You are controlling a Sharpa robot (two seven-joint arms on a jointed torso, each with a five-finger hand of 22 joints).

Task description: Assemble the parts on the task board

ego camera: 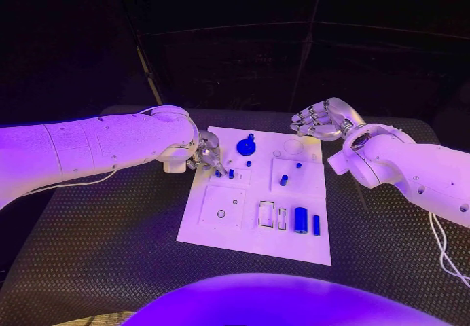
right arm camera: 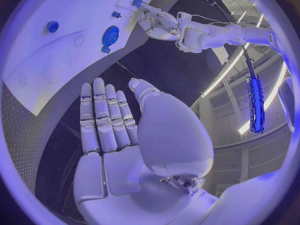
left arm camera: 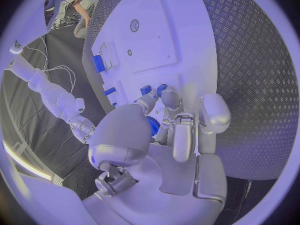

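The left hand point(ego camera: 204, 155) reaches over the left edge of the white rectangular task board point(ego camera: 235, 234), its fingers point(left arm camera: 170, 99) bent down to the board beside two small upright blue pegs point(ego camera: 224, 173); whether it pinches one of them or only touches the board I cannot tell. The right hand point(ego camera: 320, 119) hovers past the board's far right corner with its fingers point(right arm camera: 103, 117) loosely extended side by side and nothing in it. Near the board's far edge, between the two hands, stands a round blue knob-like part point(ego camera: 246, 145). Toward the right side a short blue peg point(ego camera: 284, 180) stands on a raised square plate. In the near part of the board a blue cylinder point(ego camera: 301, 219) and a thin blue bar point(ego camera: 316, 225) lie side by side next to two empty rectangular outlines. The board rests on the black ribbed table point(ego camera: 98, 251)
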